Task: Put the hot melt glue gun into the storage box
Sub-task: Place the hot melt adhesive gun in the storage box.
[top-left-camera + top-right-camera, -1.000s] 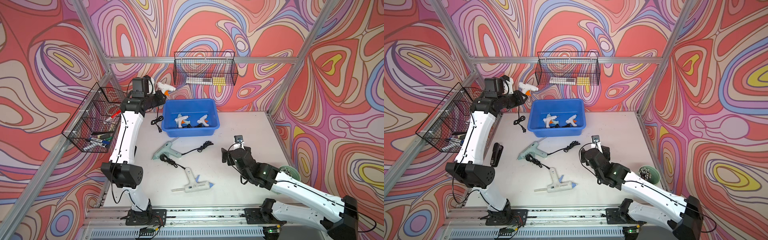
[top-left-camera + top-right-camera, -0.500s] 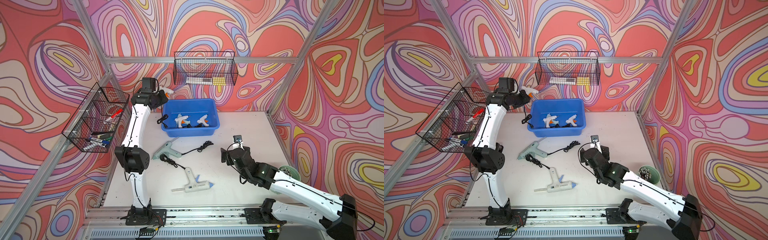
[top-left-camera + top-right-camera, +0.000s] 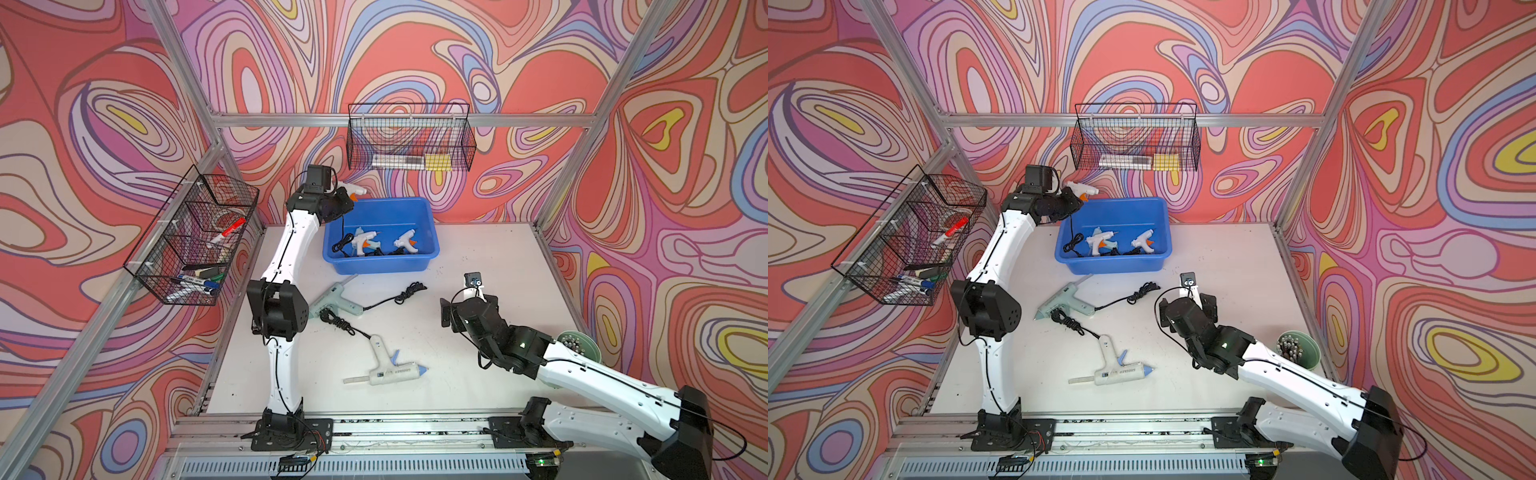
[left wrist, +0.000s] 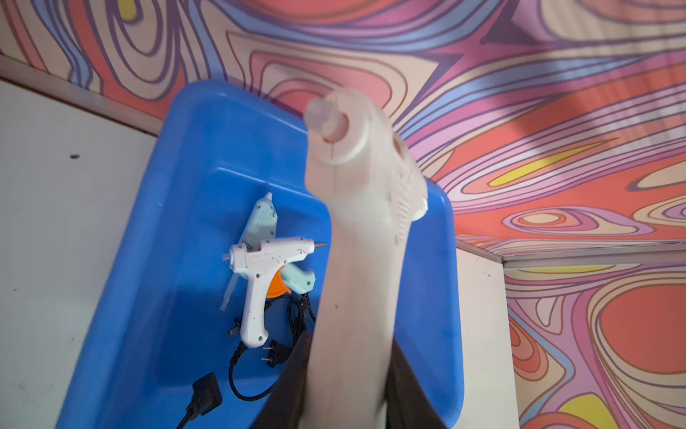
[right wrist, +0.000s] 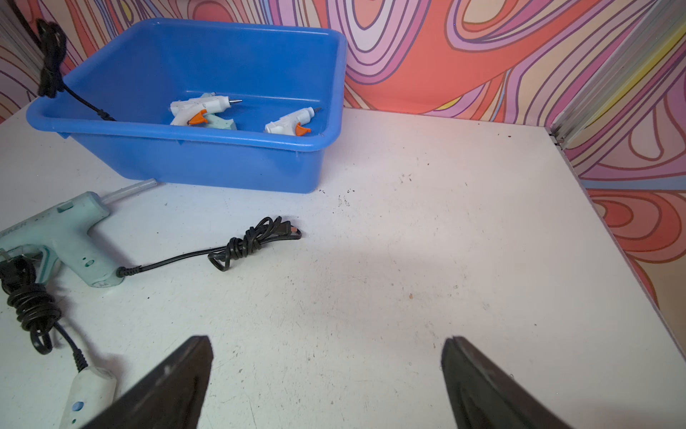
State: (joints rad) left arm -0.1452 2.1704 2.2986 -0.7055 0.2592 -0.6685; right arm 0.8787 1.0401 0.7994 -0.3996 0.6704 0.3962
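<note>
A black wire basket (image 3: 195, 237) hangs on the wall beyond the bench's left edge. The left hand (image 3: 341, 202) is clamped narrow on a white hot melt glue gun (image 3: 354, 190), raised above the far-left corner of the storage box (image 3: 382, 264). The gun's black cord (image 3: 341, 244) dangles into the box's left end.

The box sits by the bench's far edge, left of centre, with small glue guns (image 3: 365, 243) on its floor. Just in front of it lies a mint gun (image 3: 337, 300). Nearer the near edge lies a white gun (image 3: 388, 370), its cord bunched beside the mint one.

To the right the white bench (image 5: 427, 241) lies open, scuffed and speckled. The right hand (image 5: 326, 347) hangs over this stretch, jaws wide and holding nothing. A green cup (image 3: 1312, 353) stands at the right edge.

In the left wrist view the held gun is blurred and hides part of the box. Swirl-patterned walls close in the bench.
</note>
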